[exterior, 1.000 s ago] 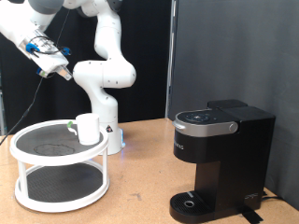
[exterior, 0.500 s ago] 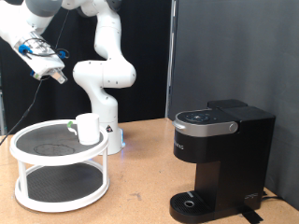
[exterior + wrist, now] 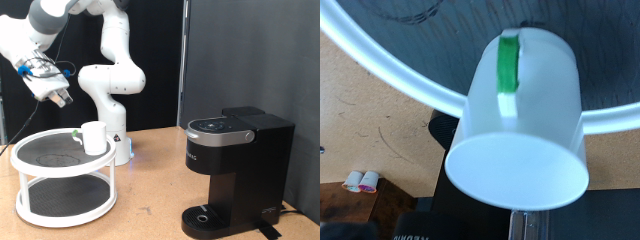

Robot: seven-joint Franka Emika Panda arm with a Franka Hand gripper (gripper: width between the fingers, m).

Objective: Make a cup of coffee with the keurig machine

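Observation:
The white cup [image 3: 94, 137] stands upright on the top tier of a round white two-tier rack [image 3: 30, 165], at the rack's right side in the exterior view. My gripper [image 3: 59, 98] hangs in the air above and to the exterior view's left of the cup, holding nothing that I can see. The wrist view looks down into the cup [image 3: 520, 120], which is empty and has a green stripe on its handle [image 3: 508, 65]. The black keurig machine [image 3: 236, 170] stands at the exterior view's right with its lid down.
The arm's white base [image 3: 112, 100] stands just behind the rack. Two small white pods [image 3: 362, 180] lie on the wooden table [image 3: 150, 190]. A dark curtain hangs behind.
The gripper has come down towards the rack and the cup. The cup and the machine have not moved.

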